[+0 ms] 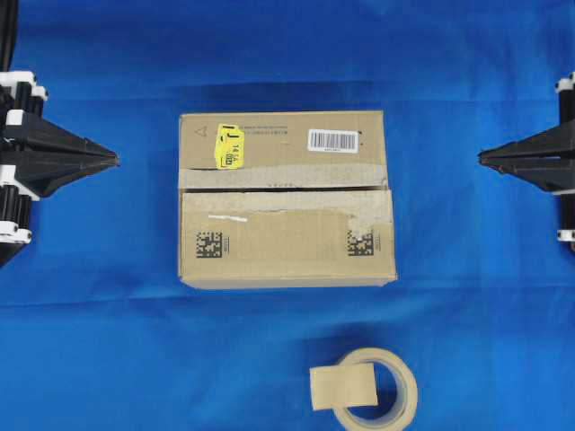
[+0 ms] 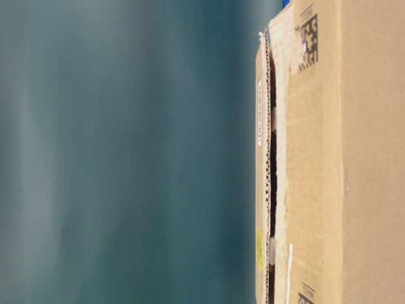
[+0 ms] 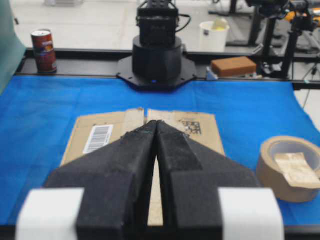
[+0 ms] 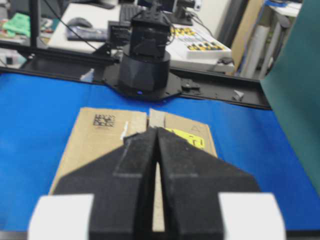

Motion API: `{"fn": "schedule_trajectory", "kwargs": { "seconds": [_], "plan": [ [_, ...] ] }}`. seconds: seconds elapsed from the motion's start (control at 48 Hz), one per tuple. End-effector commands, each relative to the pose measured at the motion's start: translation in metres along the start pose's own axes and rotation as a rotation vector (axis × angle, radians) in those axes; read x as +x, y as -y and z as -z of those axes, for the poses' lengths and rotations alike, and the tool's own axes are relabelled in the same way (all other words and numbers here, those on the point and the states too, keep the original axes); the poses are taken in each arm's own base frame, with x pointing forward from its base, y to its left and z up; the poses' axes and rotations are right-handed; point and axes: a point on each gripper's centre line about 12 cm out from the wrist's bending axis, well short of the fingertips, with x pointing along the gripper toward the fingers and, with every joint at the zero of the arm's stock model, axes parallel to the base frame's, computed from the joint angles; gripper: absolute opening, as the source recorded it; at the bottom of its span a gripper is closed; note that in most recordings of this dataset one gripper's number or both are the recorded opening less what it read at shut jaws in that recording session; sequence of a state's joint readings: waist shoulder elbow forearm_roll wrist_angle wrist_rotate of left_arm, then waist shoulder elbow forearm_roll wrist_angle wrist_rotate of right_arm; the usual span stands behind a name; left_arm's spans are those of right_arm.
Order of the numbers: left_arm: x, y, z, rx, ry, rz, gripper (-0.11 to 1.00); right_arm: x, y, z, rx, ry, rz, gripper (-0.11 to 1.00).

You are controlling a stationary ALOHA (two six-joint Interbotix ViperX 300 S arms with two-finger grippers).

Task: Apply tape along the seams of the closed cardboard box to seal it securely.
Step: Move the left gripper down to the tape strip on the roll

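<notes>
Cardboard box (image 1: 286, 197) sits mid-table on the blue cloth (image 1: 90, 341), flaps closed. Labels: yellow sticker (image 1: 227, 146) with a black "J" and digits too small to read, white barcode label (image 1: 332, 139), two black square codes (image 1: 208, 243) on the near flap. Seam (image 1: 269, 189) runs across the top, with old pale tape strips (image 1: 296, 173) alongside it. Tape piece (image 1: 343, 388) sticks to the beige roll (image 1: 386, 388) near the front edge, well apart from both claws. Left gripper (image 1: 117, 158) is pinched closed, empty, left of the box. Right gripper (image 1: 480, 159) likewise closed, empty, on the right.
</notes>
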State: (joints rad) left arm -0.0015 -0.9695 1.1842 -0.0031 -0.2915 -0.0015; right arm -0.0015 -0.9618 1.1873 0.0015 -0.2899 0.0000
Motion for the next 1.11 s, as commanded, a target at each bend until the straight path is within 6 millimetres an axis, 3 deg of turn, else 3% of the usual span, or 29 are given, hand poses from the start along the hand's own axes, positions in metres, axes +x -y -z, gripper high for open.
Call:
{"fn": "schedule_trajectory", "kwargs": {
  "seconds": [0.0, 0.313, 0.605, 0.709, 0.876, 1.001, 1.084],
  "plan": [
    [0.006, 0.003, -0.004, 0.043, -0.004, 0.016, 0.0, 0.004, 0.002, -0.015, -0.001, 0.038, 0.012, 0.01],
    [0.033, 0.036, 0.0, 0.311, -0.01, 0.156, 0.0, 0.006, 0.004, -0.016, -0.001, 0.025, 0.018, 0.01],
    [0.085, 0.081, 0.023, 0.667, -0.079, 0.325, 0.02, 0.006, 0.004, -0.016, -0.002, 0.028, 0.02, 0.01],
    [0.103, 0.098, 0.035, 0.798, -0.104, 0.39, 0.19, 0.006, 0.004, -0.016, 0.0, 0.026, 0.02, 0.01],
    [0.126, 0.118, 0.063, 1.018, -0.185, 0.507, 0.68, 0.006, 0.004, -0.015, -0.001, 0.022, 0.02, 0.01],
    [0.143, 0.128, 0.087, 1.1, -0.234, 0.567, 0.58, 0.007, 0.005, -0.013, -0.008, 0.015, 0.023, 0.01],
    [0.155, 0.136, 0.1, 1.151, -0.242, 0.599, 0.57, 0.007, 0.006, -0.013, -0.011, 0.012, 0.028, 0.01]
  ]
}}
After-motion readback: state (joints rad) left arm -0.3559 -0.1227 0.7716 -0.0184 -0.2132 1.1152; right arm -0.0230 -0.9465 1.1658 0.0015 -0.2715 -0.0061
